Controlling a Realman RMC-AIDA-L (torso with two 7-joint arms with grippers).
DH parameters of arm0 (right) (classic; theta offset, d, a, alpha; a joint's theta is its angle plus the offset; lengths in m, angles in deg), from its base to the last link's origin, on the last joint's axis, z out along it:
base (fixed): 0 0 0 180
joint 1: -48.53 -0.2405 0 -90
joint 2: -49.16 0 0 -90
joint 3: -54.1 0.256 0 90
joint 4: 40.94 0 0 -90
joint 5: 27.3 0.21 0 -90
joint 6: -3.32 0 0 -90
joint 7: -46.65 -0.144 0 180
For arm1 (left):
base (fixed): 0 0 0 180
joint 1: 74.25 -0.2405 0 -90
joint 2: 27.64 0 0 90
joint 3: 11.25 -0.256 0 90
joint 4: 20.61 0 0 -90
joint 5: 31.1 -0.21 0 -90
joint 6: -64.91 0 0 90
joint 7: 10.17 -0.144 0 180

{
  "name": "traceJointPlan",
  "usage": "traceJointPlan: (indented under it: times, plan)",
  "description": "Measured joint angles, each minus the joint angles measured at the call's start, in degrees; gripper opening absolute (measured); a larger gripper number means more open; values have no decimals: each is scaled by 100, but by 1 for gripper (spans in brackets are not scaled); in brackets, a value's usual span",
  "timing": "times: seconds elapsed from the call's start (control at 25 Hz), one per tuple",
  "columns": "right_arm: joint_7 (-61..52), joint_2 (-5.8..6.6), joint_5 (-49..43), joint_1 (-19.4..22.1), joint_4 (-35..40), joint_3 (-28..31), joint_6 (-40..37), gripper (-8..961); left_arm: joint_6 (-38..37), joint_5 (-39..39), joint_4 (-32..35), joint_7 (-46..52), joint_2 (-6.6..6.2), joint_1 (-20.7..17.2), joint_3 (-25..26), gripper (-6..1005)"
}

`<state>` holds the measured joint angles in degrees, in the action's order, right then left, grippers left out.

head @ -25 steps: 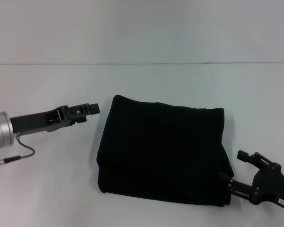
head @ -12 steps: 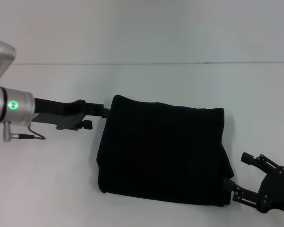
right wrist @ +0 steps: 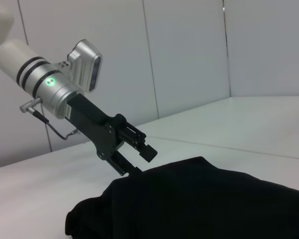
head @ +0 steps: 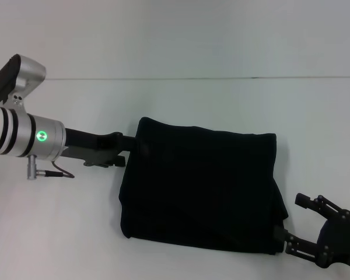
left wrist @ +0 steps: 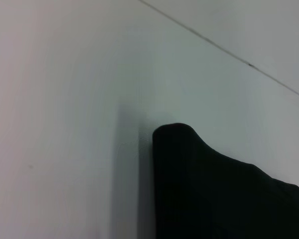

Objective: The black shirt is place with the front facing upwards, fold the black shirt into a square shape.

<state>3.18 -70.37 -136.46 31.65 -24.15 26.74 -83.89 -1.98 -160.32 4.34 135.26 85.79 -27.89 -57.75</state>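
The black shirt (head: 198, 186) lies folded into a rough rectangle in the middle of the white table; no lettering shows. My left gripper (head: 127, 149) is at its far left corner, fingers apart, with one tip low at the cloth edge and the other raised clear above it. The right wrist view shows that gripper (right wrist: 139, 162) with one finger above and one low against the shirt (right wrist: 199, 204). The left wrist view shows only the shirt's rounded corner (left wrist: 214, 199). My right gripper (head: 290, 216) stands open at the near right corner, one fingertip beside the cloth.
The white table (head: 58, 221) spreads out on all sides of the shirt. A white wall (head: 175, 35) rises behind the table's far edge. No other objects are in view.
My left arm has swung right and rolled over, bringing its gripper from clear of the shirt up to the far left corner. The right gripper has drawn back slightly toward the near edge.
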Motion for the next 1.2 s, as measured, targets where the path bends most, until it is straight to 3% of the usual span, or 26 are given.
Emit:
traceJointPlan:
  times: [0.6,0.76,0.88,1.2]
  plan:
    - [-5,0,0,-15,-12,4,-79,941,46,-6,13,114,186,207,-286,773]
    - [-9,0,0,-18,-11,4,-102,942,77,14,232,-295,320,123,-295,757]
    - [-15,0,0,-18,-5,6,-129,942,135,4,358,-355,418,46,-296,624]
    - [-20,0,1,-32,0,22,-165,942,148,14,314,-331,389,34,-243,265]
